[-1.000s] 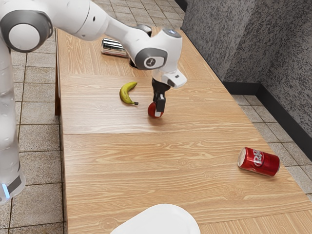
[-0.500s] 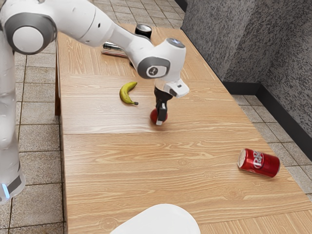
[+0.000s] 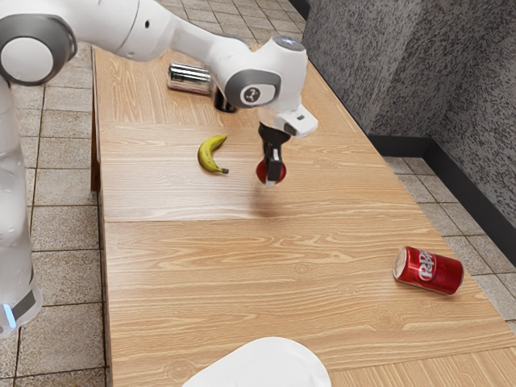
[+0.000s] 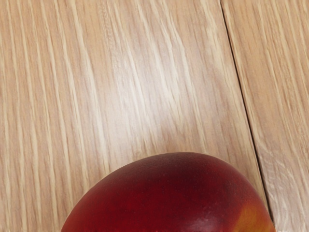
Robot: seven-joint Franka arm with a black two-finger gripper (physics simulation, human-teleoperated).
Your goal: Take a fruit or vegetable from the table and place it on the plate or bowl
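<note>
A small red fruit [image 3: 264, 171] hangs above the wooden table [image 3: 242, 258], held between the black fingers of my gripper [image 3: 271, 172], which is shut on it. Its shadow falls on the boards below. In the wrist view the red fruit [image 4: 169, 195] bulges just under my hand with bare wood behind it. A yellow banana [image 3: 210, 153] lies on the table to the exterior view's left of the gripper. The white plate [image 3: 262, 364] sits at the table's near edge, well apart from the gripper.
A red soda can [image 3: 428, 268] lies on its side toward the exterior view's right. A silver can [image 3: 189, 78] lies at the far end, with a dark object [image 3: 223, 103] beside it behind the arm. A grey wall runs along the right.
The gripper has risen off the table with the red fruit in it and shifted slightly right. The fruit sat on the boards one second ago.
</note>
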